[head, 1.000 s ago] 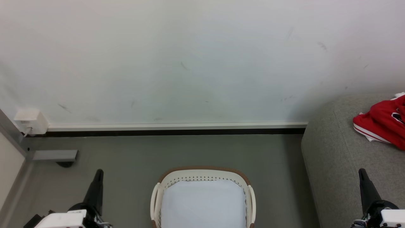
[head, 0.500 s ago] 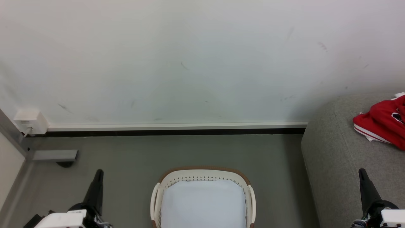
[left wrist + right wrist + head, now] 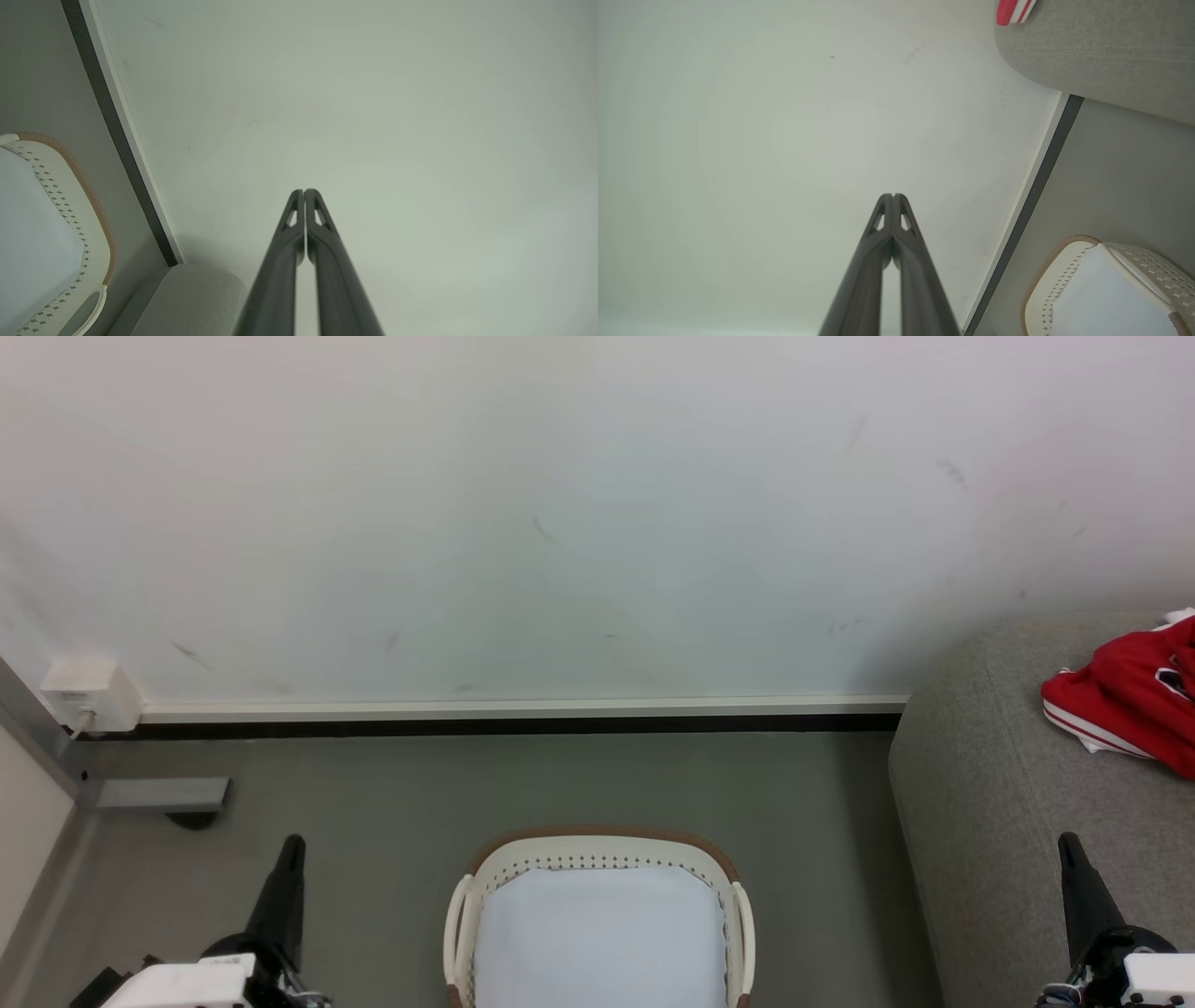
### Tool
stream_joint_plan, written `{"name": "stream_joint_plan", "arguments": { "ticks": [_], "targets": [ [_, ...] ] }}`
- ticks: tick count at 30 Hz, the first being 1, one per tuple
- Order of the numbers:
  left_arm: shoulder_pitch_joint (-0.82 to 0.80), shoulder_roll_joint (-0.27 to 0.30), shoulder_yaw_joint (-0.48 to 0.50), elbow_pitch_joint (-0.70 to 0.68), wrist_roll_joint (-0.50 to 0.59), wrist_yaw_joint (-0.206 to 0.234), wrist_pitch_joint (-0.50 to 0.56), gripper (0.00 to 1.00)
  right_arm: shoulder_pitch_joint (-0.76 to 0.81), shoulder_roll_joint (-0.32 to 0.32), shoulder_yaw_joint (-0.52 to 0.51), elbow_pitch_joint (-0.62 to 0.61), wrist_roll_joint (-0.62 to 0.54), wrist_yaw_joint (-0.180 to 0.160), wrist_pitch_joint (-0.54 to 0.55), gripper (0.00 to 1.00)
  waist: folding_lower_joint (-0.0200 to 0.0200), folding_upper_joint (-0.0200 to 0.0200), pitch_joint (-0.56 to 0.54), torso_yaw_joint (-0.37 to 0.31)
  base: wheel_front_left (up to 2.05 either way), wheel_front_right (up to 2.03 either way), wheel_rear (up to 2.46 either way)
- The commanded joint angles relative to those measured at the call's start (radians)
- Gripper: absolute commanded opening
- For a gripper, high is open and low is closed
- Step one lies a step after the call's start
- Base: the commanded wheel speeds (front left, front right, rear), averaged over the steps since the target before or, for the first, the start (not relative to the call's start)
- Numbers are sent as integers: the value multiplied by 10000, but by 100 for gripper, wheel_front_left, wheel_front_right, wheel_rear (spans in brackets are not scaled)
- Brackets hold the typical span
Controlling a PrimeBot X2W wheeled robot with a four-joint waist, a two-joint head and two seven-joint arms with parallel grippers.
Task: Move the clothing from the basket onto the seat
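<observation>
We see the clothing (image 3: pixel 1131 695), crumpled bright red fabric with white striped trim, lying on the seat (image 3: pixel 990 803) at the right edge. A dark-and-white patch on it is too small to read. The seat is light grey woven upholstery with a rounded corner. The basket (image 3: pixel 597 851), oval cream perforated plastic with a brown rim, stands on the grey floor (image 3: pixel 560 784) left of the seat, smooth white lining (image 3: pixel 602 933) inside. Left claw (image 3: pixel 292 845) and right claw (image 3: pixel 1070 842) are both clenched, grasping nothing, either side of the basket.
</observation>
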Motion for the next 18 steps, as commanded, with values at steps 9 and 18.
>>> {"name": "stream_joint_plan", "arguments": {
  "ticks": [9,18],
  "targets": [
    [-70,71,18,-30,-147,-45,43,0,-119,-75,-39,-47,19,-21,27,0,0,0,0,0,0,0,0],
    [-70,71,18,-30,-147,-45,43,0,-119,-75,-39,-47,19,-21,27,0,0,0,0,0,0,0,0]
  ]
}}
